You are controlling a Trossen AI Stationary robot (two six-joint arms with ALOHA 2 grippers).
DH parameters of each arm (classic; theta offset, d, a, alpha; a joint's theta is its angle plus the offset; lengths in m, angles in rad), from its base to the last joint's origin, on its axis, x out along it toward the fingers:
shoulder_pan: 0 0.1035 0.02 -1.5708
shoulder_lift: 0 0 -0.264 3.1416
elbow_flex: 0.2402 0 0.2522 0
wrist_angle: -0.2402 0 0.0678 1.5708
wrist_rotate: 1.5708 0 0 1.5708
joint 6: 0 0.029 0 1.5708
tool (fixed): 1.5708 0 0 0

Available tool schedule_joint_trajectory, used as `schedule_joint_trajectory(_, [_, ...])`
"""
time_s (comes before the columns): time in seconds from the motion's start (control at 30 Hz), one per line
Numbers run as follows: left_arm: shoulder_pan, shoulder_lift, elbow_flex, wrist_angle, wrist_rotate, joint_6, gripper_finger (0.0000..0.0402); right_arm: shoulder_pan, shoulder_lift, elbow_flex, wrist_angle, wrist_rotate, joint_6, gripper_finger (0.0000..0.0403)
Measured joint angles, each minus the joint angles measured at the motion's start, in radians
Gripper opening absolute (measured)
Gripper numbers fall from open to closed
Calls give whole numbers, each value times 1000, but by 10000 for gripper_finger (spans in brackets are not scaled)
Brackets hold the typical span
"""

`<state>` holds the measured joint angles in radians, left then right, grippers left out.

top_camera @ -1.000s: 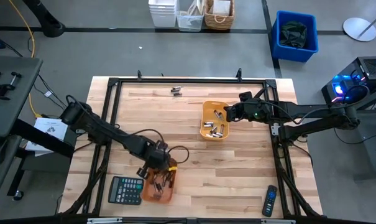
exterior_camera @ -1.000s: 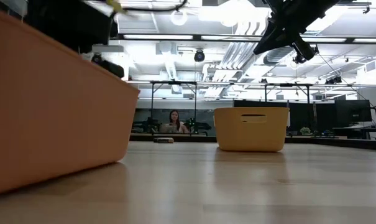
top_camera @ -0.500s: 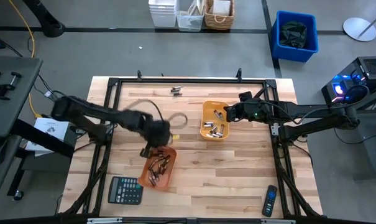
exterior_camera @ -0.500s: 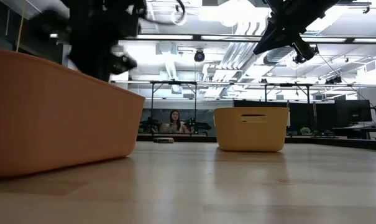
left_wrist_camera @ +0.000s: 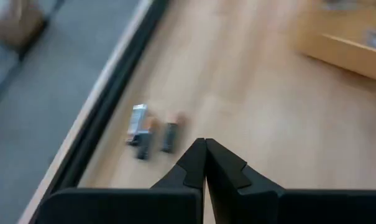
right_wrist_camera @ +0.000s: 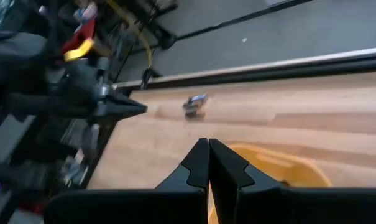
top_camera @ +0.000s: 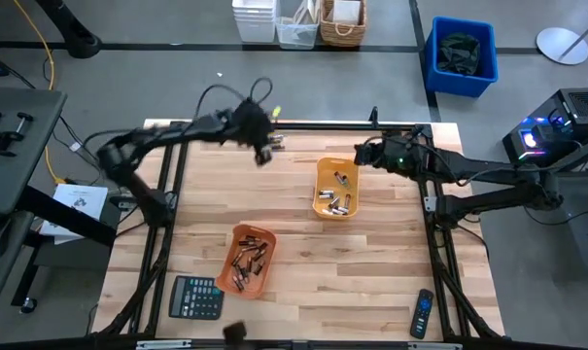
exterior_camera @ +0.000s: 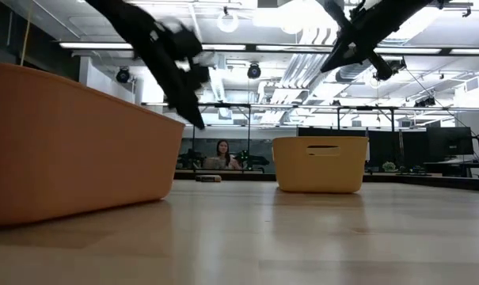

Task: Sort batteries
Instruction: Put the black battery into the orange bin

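Observation:
Loose batteries lie on the wood near the table's far edge; they also show in the left wrist view and the right wrist view. My left gripper hangs shut just short of them, slanting down, touching nothing. My right gripper is shut in the air over the far right corner of the yellow tray, which holds several batteries. The orange tray near the front holds several more.
A black calculator lies left of the orange tray, and a black remote at the front right. A black frame rims the table. The wood between the two trays is bare. A person sits far behind the table.
My left gripper has swung, still shut, from inside the orange tray up and toward the far edge, ending beside the loose batteries. The orange tray has slid a little away from the near edge. My right gripper has drifted slightly toward the far edge.

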<state>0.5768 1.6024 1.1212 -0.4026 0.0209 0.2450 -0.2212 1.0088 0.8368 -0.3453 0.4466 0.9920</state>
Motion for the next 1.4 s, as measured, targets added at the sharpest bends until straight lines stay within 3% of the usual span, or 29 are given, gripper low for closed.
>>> schedule_joint_trajectory(0.13, [68,216,173,-71,90,-31,17,-62,0,0,0,17,30,0])
schedule_joint_trajectory(0.3, [62,399,374,-163,101,-30,75,-110,0,0,0,19,62,0])
schedule_joint_trajectory(0.47, [57,509,481,-205,-2,-28,150,-128,0,0,0,-8,57,0])
schedule_joint_trajectory(0.57, [62,561,540,-290,-2,-35,183,-128,0,0,-1,-14,55,0])
schedule_joint_trajectory(0.77, [65,628,576,-351,0,-35,206,-128,0,0,-1,-15,55,0])
schedule_joint_trajectory(1.1, [78,652,579,-376,15,-53,196,-125,0,0,-4,-21,55,0])
schedule_joint_trajectory(1.2, [70,652,580,-412,12,-33,140,-125,0,0,-7,-21,54,0])
schedule_joint_trajectory(1.3, [67,651,581,-441,40,-34,41,-125,0,0,-9,-25,43,0])
schedule_joint_trajectory(1.4, [67,654,602,-493,91,-60,27,-125,0,0,-10,-37,37,0])
